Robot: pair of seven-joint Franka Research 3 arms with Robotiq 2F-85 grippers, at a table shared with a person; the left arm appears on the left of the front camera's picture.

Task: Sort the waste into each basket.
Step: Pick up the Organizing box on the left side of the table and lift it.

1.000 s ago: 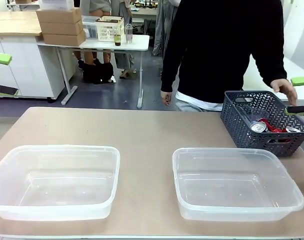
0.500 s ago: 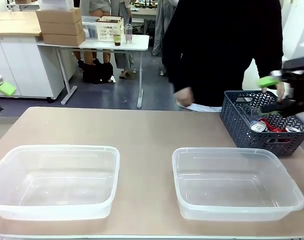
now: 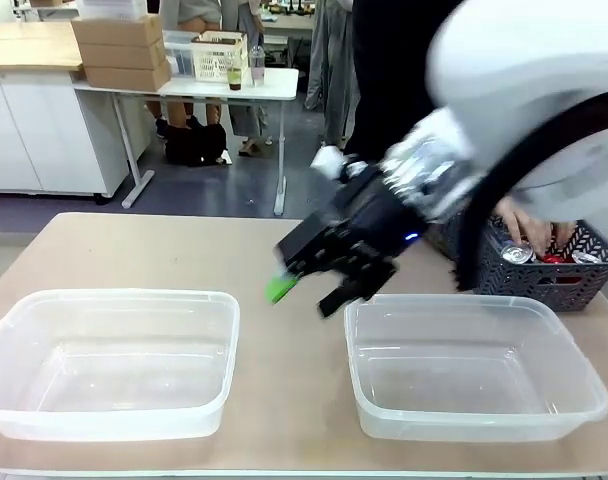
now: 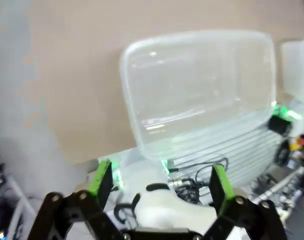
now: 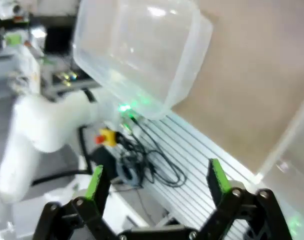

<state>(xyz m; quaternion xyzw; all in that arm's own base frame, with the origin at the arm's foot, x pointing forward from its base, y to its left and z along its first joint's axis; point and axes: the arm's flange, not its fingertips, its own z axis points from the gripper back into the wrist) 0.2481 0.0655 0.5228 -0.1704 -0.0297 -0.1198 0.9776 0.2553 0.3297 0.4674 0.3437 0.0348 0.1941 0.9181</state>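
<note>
Tan tabletop [image 3: 284,250] holds two empty clear tubs [image 3: 114,360] [image 3: 474,365] nearest the camera. Above their gap hangs the right gripper [image 3: 304,290], jaws apart, empty. Cans [image 3: 517,253] lie behind it to the right, in the grey basket [image 3: 584,275], under a person's hand [image 3: 529,225]. Left gripper [image 4: 162,182] also gapes, empty.

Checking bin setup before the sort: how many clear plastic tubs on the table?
2. One clear tub sits near the table's left front; the other clear tub sits at the right front, just before the dark grey basket. Both look empty. None seems hidden.
</note>
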